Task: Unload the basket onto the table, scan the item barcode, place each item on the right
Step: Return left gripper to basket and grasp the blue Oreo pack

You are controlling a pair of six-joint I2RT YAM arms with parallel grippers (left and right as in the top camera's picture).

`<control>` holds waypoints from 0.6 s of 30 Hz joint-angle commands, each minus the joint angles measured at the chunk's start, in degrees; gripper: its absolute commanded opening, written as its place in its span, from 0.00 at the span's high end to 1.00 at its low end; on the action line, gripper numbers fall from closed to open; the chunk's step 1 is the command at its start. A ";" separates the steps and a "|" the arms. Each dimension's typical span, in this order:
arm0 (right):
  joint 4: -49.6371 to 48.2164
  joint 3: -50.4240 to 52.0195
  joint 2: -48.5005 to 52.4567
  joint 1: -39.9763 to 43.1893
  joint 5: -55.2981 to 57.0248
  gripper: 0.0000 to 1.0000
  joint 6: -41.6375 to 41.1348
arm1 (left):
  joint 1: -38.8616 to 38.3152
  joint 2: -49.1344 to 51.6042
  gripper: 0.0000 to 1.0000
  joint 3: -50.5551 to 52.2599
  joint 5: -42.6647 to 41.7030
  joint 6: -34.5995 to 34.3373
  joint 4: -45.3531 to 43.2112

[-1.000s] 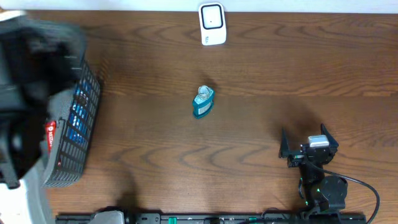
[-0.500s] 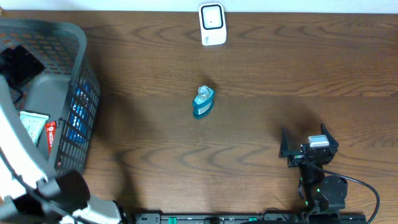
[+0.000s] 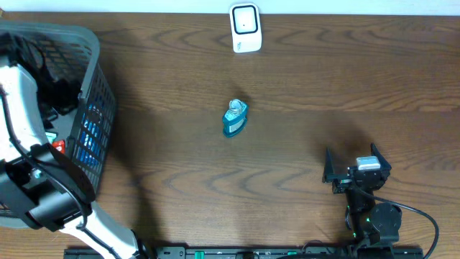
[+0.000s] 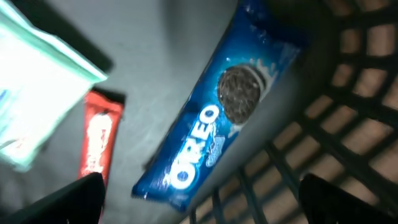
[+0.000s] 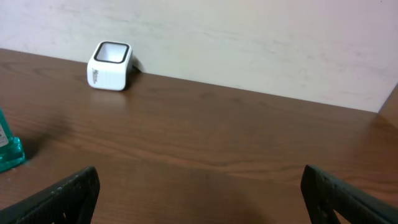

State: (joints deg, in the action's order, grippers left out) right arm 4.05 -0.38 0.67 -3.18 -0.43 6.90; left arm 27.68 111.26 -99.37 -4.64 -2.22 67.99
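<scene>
Nearest you are the two grippers, one per arm. The right gripper (image 3: 352, 167) is held well above the table (image 3: 323, 93) with its jaws spread wide and nothing between them; in its own wrist view only the two dark fingertips (image 5: 62, 193) show, at the bottom corners.

The left gripper (image 4: 202, 205) is down inside the single grey basket (image 3: 97, 79) at your left, released as well and holding nothing. Its camera counts three packets on the basket floor:
- one blue Oreo pack (image 4: 214, 118)
- one red packet (image 4: 98, 140)
- one pale green-and-white packet (image 4: 34, 93)

The Oreo pack lies on a slant beside the mesh wall. It falls within the span of the two left fingertips (image 4: 68, 199), with its lower end nearer the left one, and it is apart from both.

That view is blurred. You cannot read the red packet's lettering, the pale packet is cut off by the frame edge, and no barcode shows on the Oreo pack. From overhead the arm covers most of the basket's contents.

Further out, one blue bottle (image 3: 234, 119) lies mid-table, well apart from both grippers; the right wrist view clips it at the left edge. Farthest away, one white scanner (image 3: 245, 27) stands at the table's back edge.
</scene>
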 commanded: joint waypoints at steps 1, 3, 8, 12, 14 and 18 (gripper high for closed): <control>0.24 0.04 -0.35 0.24 0.09 0.01 -0.44 | 0.11 0.33 0.01 6.93 -1.40 2.45 -4.20; 0.24 0.04 -0.33 0.24 0.09 0.01 -0.44 | 0.11 0.33 0.01 10.71 -1.40 2.47 -7.37; 0.22 0.04 -0.35 0.24 0.09 0.01 -0.44 | 0.11 0.33 0.01 18.27 -1.38 2.45 -14.10; 0.24 0.04 -0.35 0.24 0.09 0.01 -0.44 | 0.11 0.37 0.01 23.65 -1.36 2.45 -19.12; 0.24 0.04 -0.33 0.24 0.09 0.01 -0.44 | 0.11 0.42 0.01 25.46 -1.36 2.45 -20.98; 0.24 0.04 -0.33 0.24 0.09 0.01 -0.44 | 0.11 0.42 0.25 28.35 -1.36 2.43 -23.50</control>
State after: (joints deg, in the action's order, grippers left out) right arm 4.05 -0.38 0.67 -3.18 -0.43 6.90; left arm 27.97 109.97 -74.61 -5.02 -1.02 45.12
